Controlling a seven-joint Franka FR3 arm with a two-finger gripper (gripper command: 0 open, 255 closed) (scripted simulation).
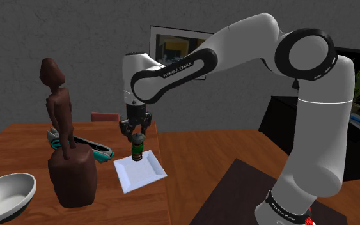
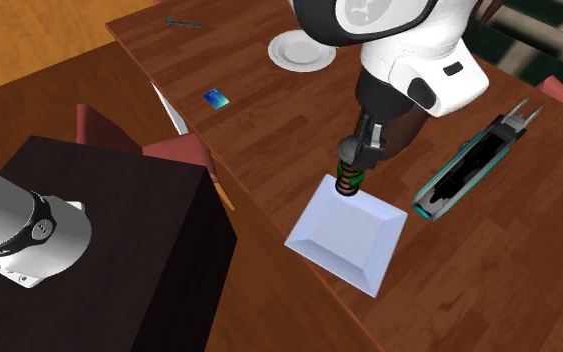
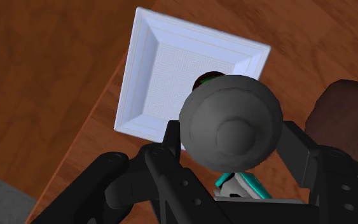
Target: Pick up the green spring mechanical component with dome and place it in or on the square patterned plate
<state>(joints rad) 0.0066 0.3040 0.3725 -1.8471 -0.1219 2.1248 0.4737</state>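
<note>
Grey rough walls (image 1: 76, 38) close the room behind, with a framed picture (image 1: 172, 41) hung on them. Below runs a long wooden table (image 1: 18, 153), reddish-brown and plank-grained. On it, largest first: a dark brown carved figure (image 1: 66, 147) standing on its block, a white bowl (image 1: 6, 195) near the shoulder view's lower left, and a white square plate (image 1: 133, 178) close to the table's edge, its sunken middle cut with a maze-like pattern. A teal-and-black tool (image 2: 464, 170) lies beside the figure, and a small blue card (image 2: 216, 98) lies well apart. The gripper (image 1: 136, 133) is clamped on the grey dome of the green spring component (image 1: 137, 148), which hangs upright over the plate's corner area; whether its foot touches the plate I cannot tell.
</note>
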